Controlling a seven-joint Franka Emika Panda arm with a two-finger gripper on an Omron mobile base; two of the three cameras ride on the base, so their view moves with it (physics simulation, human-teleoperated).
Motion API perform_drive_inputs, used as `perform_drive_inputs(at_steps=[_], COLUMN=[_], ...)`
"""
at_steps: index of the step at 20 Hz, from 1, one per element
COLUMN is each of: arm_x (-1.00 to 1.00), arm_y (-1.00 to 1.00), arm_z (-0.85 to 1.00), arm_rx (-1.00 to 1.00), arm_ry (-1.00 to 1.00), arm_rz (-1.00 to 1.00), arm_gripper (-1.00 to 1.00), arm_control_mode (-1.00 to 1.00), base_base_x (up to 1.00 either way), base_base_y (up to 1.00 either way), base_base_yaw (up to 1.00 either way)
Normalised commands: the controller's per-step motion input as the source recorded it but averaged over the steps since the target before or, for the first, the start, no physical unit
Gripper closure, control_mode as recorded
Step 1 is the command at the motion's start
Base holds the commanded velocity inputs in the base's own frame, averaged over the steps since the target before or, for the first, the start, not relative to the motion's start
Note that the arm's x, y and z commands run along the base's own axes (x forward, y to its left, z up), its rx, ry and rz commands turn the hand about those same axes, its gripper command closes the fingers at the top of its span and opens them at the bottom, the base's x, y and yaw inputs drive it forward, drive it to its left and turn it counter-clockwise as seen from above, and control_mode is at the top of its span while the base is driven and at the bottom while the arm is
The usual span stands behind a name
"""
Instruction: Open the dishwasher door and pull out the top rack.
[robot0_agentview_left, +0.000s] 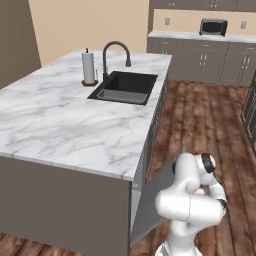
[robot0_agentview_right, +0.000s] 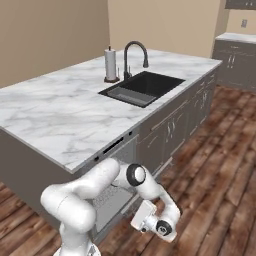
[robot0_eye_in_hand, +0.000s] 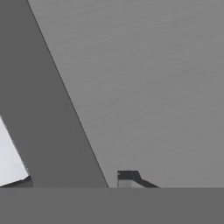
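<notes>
While the arm bends low in front of the island (robot0_agentview_left: 60, 130), the dishwasher door (robot0_agentview_left: 152, 205) stands partly open, tilted outward from the island's near end with its bottom edge still low at the cabinet front. In the right base view the door (robot0_agentview_right: 112, 202) is mostly behind the white arm, and a dotted light grid is seen there; I cannot tell if this is the top rack. The gripper (robot0_agentview_right: 147, 220) is low, close to the door. In the hand view, a grey brushed panel is very near, and one dark fingertip (robot0_eye_in_hand: 127, 176) rises at the bottom. If the jaws grasp anything, I cannot tell. Far on the marble top are a black sink (robot0_agentview_left: 125, 86), a dark faucet (robot0_agentview_left: 114, 55) and a paper towel roll (robot0_agentview_left: 88, 67).
</notes>
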Motion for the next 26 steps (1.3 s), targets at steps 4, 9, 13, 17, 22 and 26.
perform_drive_inputs(at_steps=[4, 9, 13, 17, 22, 26], arm_x=[0.19, 0.32, -0.08, -0.62, -0.40, -0.10], arm_y=[-0.76, -0.80, -0.59, 0.06, 1.00, 1.00], arm_z=[-0.62, -0.33, 0.68, 1.00, 1.00, 1.00], arm_rx=[-0.54, -0.58, -0.44, -0.36, -0.43, -0.35], arm_ry=[0.26, 0.16, -0.06, -0.24, -0.39, -0.54], arm_rz=[0.07, 0.14, 0.15, 0.11, -0.03, -0.15], arm_gripper=[1.00, 1.00, 1.00, -1.00, -1.00, -1.00], arm_control_mode=[-1.00, -1.00, -1.00, -1.00, -1.00, -1.00], base_base_x=[0.00, 0.00, 0.00, 0.00, 0.00, 0.00], base_base_y=[0.00, 0.00, 0.00, 0.00, 0.00, 0.00], base_base_yaw=[0.00, 0.00, 0.00, 0.00, 0.00, 0.00])
